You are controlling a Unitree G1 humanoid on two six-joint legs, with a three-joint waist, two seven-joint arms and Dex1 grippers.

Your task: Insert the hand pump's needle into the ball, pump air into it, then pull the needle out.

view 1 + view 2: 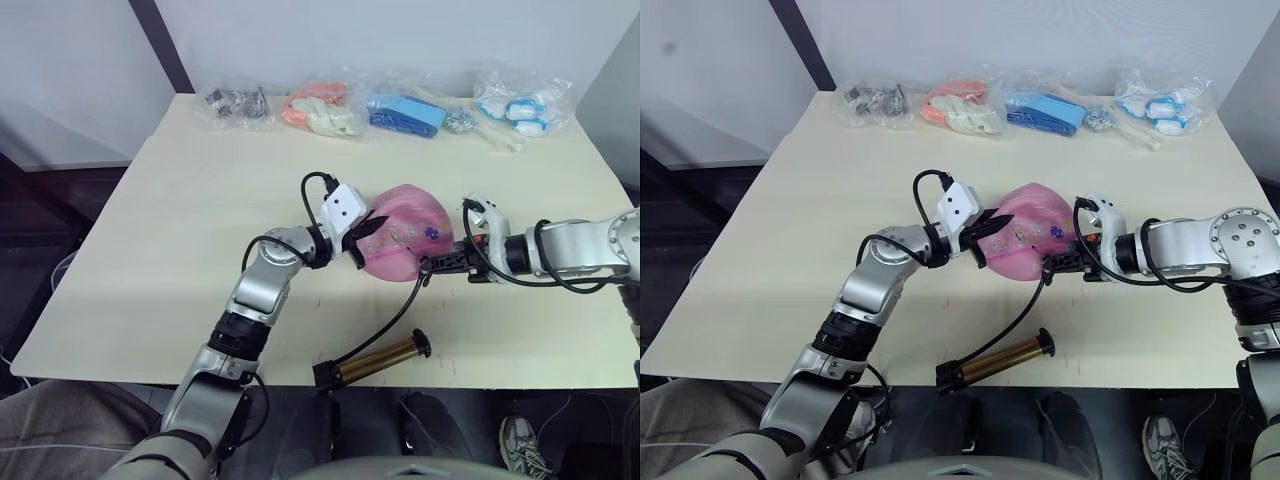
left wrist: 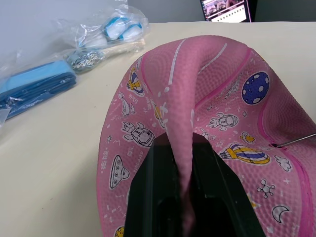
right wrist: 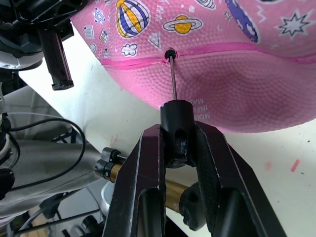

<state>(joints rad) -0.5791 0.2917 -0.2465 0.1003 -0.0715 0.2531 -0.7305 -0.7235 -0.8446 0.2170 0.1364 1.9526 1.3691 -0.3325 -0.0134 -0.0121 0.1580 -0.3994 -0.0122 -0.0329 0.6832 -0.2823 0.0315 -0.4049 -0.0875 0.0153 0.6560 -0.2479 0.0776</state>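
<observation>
Your left tool (image 2: pixel 185 197) pinches a fold of the deflated pink ball (image 1: pixel 405 230); your right tool (image 3: pixel 180 148) clamps the needle (image 3: pixel 173 76) fitting, tip in the valve.

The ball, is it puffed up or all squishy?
Squishy. The ball is caved in, and the left gripper pinches a loose fold of it.

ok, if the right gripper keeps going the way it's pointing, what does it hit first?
The pink rubber ball. The right gripper is shut on the small black fitting, whose thin metal needle already sits at the ball's valve hole, so the needle goes deeper first.
</observation>
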